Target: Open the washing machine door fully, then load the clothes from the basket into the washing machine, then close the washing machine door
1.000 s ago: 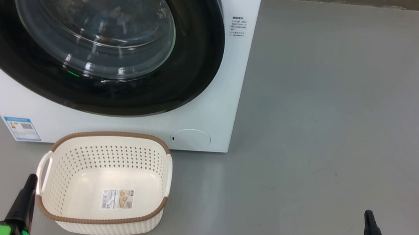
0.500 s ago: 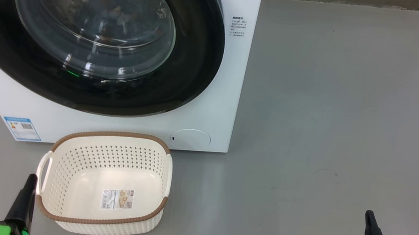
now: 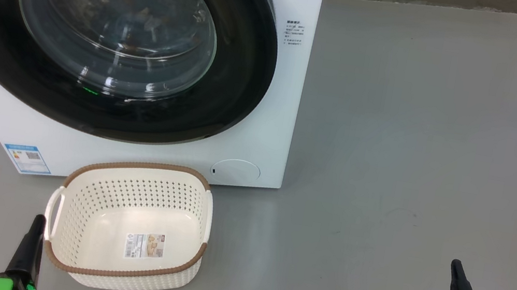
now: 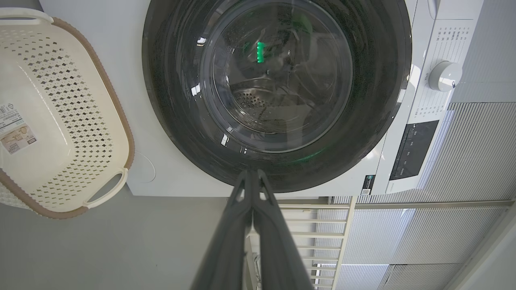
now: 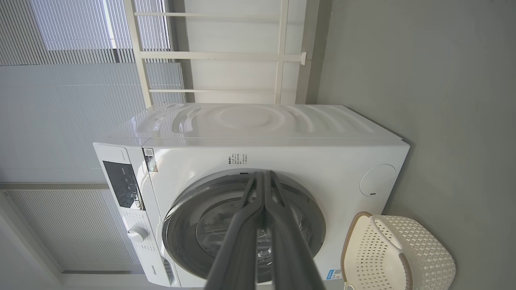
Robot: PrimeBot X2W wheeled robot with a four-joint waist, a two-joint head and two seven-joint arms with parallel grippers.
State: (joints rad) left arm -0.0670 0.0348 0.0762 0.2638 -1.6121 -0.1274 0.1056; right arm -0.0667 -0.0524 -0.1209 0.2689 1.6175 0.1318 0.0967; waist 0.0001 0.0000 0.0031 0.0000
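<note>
The washing machine door [image 3: 116, 21] lies flush against the washing machine [image 3: 280, 96], as it did a second ago; nothing has shifted. It is well beyond both grippers. The basket [image 3: 124, 193] stands just beside the left gripper [image 3: 37, 221], and the right gripper [image 3: 455, 264] is well apart. Both pairs of fingers are pressed together, empty.

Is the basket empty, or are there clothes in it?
Empty. The basket has a bare cream bottom with its label plainly visible in the head and left wrist views, and no fabric inside.
</note>
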